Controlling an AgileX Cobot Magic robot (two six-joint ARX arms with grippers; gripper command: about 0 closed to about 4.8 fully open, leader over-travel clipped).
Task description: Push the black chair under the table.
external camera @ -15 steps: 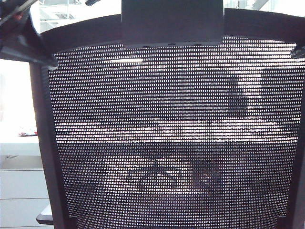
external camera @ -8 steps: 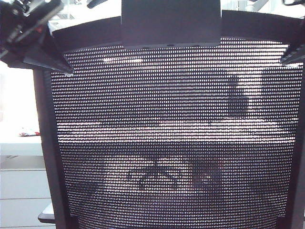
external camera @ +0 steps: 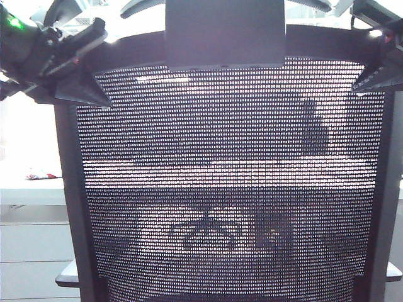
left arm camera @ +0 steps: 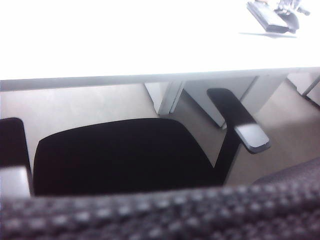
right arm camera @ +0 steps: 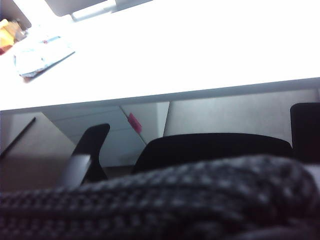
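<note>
Moved further off from the exterior camera since a second ago: black chair (external camera: 227, 176), its mesh back now narrower in that view, both side rails and both armrest tips showing at the lower corners. Come into fuller view at the upper corners of the backrest: left gripper (external camera: 75, 63) at the left corner, right gripper (external camera: 378, 63) at the right. Judged as a push under way, both arms bearing on the top of the back. Cannot tell whether either pincer is open or closed; fingertips lost against the dark frame, and neither wrist view shows them.

Seen from the left wrist: seat (left arm camera: 125, 155) not yet beneath the table (left arm camera: 150, 40), front edge of the seat near the table's near edge but short of it. Same from the right wrist. Some way left to go, by this reading.

Under the table, pale legs (left arm camera: 167, 97) just ahead of the seat, a possible snag for the right armrest (left arm camera: 240, 122). On the tabletop, a dark object (left arm camera: 275, 15) at the far corner and a crumpled packet (right arm camera: 42, 55), clear of the chair's path. Drawer cabinet (external camera: 31, 251) beside the chair's left rail.
</note>
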